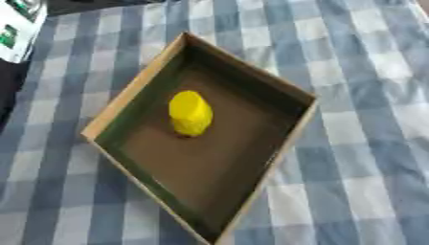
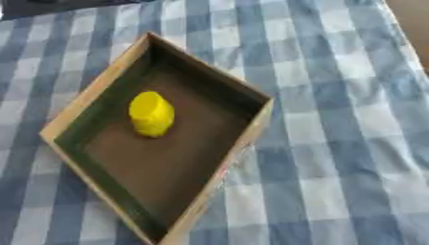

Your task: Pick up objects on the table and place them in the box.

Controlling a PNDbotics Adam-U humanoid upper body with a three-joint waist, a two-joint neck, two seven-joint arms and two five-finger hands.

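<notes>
- A shallow cardboard box (image 1: 134, 88) sits on the surface (image 1: 368, 143), which is covered in a blue-and-white checked cloth; the box lies askew to the checks, one corner toward the far edge and one toward the near edge.
- A yellow object (image 1: 190, 113), rounded and somewhat elongated, lies inside the box on its brown floor, nearer the far-left wall than the near-right one, and touches no wall.
- The box walls stand upright, with dark inner faces and pale cardboard rims.
- At the far-left corner of the surface shows a white item with green marks (image 1: 15, 28); what it is I cannot tell.
- The fingers of neither hand show in either view, so the state of the fingers cannot be told.
</notes>
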